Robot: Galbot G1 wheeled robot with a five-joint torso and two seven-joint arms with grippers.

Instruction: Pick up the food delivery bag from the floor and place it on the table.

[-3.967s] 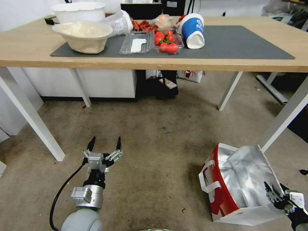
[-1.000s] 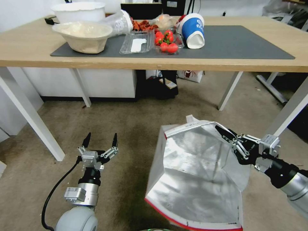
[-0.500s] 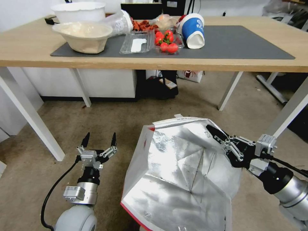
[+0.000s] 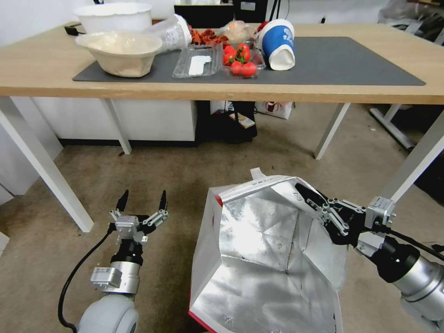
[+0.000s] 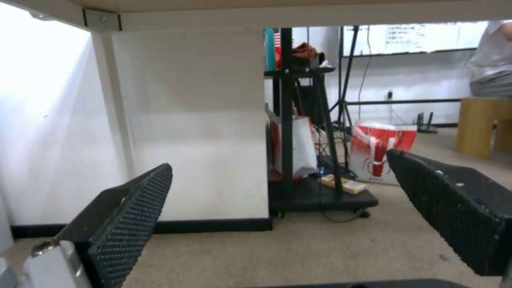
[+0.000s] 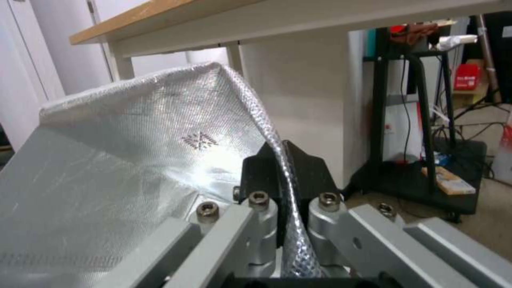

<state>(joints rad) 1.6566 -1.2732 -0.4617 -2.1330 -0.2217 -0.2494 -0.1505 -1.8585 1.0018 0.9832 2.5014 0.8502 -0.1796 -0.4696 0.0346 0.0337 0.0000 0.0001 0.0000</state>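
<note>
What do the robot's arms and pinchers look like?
Both arms are round, silvery-grey tubes with a silver metal wrist block. The left gripper has two pointy black fingers on silver links, with bumpy black pads; a black cable loops down its arm. The right gripper looks the same, with silver bolted links and a thin black cable.

head high, wrists low under table [image 4: 138,95]
</note>
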